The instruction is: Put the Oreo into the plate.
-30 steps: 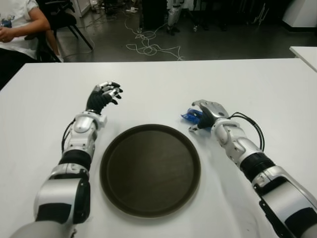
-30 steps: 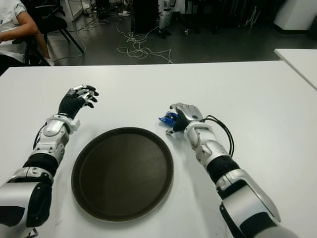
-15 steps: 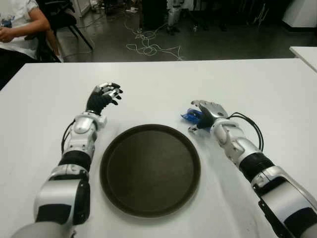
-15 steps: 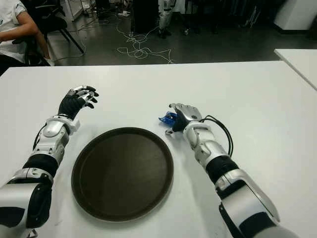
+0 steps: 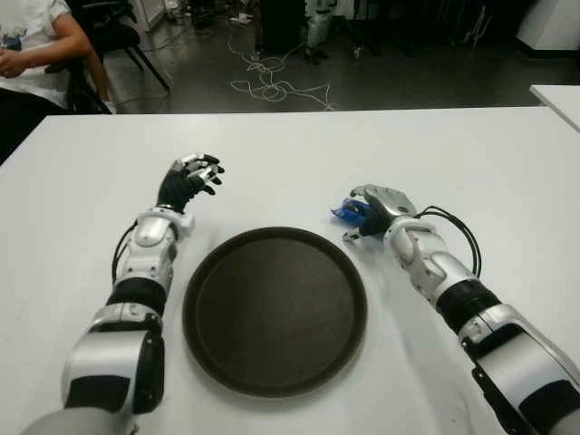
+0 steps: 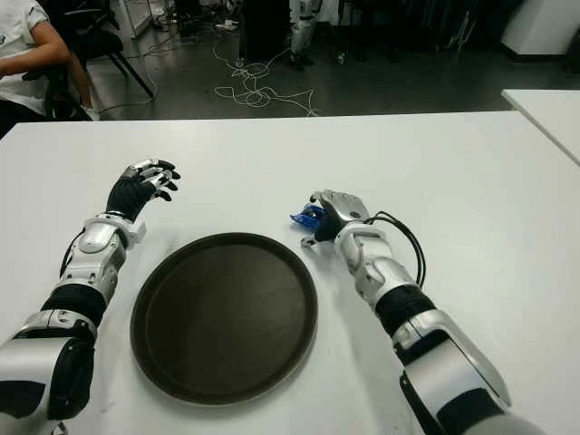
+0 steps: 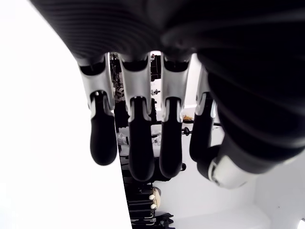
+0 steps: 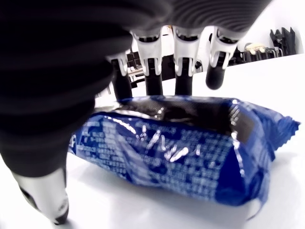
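A blue Oreo packet [image 5: 347, 213] lies on the white table just past the right far rim of the round dark plate [image 5: 275, 308]. My right hand [image 5: 375, 207] is cupped over the packet from the right. In the right wrist view the four fingers [image 8: 183, 62] reach over the far side of the Oreo packet [image 8: 190, 148] and the thumb [image 8: 45, 193] stands apart on its near side, so the hand is not closed on it. My left hand [image 5: 188, 178] shows to the left of the plate with relaxed fingers [image 7: 140, 143] holding nothing.
A seated person [image 5: 36, 45] is at the far left beyond the table edge. Cables [image 5: 272, 83] lie on the floor behind. Another white table's corner [image 5: 557, 95] shows at the right. Bare tabletop [image 5: 471, 163] surrounds the plate.
My right hand has crept very slightly to the left over the Oreo packet. The left hand has sunk a touch. The packet has not moved.
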Tool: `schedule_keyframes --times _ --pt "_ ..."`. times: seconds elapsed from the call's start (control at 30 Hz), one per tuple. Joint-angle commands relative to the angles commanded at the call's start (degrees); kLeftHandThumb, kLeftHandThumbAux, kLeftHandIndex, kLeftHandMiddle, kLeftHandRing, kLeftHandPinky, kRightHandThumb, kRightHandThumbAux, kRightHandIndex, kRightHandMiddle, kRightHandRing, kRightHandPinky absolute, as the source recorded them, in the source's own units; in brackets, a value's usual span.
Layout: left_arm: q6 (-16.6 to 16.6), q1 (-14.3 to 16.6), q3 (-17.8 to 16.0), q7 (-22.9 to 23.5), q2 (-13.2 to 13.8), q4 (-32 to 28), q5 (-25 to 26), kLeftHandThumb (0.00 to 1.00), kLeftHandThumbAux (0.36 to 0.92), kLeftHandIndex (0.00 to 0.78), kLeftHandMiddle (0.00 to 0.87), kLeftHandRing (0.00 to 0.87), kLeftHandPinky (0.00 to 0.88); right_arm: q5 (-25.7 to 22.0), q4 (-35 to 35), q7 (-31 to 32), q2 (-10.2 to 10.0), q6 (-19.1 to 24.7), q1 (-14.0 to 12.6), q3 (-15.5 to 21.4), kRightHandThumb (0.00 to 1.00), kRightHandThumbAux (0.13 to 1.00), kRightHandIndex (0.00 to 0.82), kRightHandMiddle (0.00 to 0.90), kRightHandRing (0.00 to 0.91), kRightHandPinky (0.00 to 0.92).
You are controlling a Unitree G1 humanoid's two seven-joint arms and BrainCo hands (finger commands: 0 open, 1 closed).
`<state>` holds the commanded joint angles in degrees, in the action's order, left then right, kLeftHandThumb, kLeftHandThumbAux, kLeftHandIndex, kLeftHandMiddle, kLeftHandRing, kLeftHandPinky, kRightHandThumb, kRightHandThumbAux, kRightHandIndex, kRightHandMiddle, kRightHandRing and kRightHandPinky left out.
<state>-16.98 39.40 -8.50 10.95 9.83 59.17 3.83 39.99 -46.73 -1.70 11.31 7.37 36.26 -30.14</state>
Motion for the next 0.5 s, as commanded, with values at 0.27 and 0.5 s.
schedule_keyframes --times 0.27,0.5 --pt "0.3 0.2 0.1 -0.3 0.0 0.2 -0.2 0.834 0.673 0.419 0.464 0.499 0.563 1.1 0.3 2.5 0.5 2.7 1.0 -1.1 0.000 0.723 0.215 0.202 0.208 0.184" --pt "-0.3 0.0 0.2 -0.7 -0.1 0.1 -0.3 0.833 0.673 0.419 0.464 0.500 0.558 0.9 0.3 3.2 1.0 2.9 1.3 -1.5 0.000 0.730 0.220 0.205 0.210 0.190"
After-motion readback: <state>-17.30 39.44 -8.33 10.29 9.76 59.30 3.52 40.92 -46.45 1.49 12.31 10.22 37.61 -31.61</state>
